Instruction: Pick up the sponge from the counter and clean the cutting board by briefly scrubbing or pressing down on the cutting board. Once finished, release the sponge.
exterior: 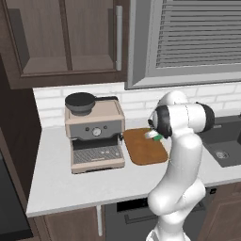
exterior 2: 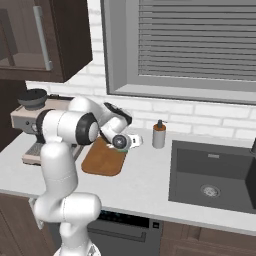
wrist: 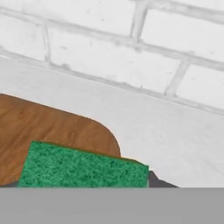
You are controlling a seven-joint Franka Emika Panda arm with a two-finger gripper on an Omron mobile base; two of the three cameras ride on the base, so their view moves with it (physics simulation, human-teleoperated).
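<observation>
Sponge in the pincer, right over the board's far corner

Closest in, the gripper (exterior 2: 131, 142) is spread wide around the sponge (wrist: 83, 168), green face filling the hand view's foot. It looks light, soft and squashy, so I'd hold the long sides mid-block and press gently. Under it sits the board (wrist: 48, 127), stiff and flat on the counter (wrist: 175, 140), rounded corner showing. Beyond, the brick wall (wrist: 109, 57). No brand or writing is readable anywhere.
</observation>
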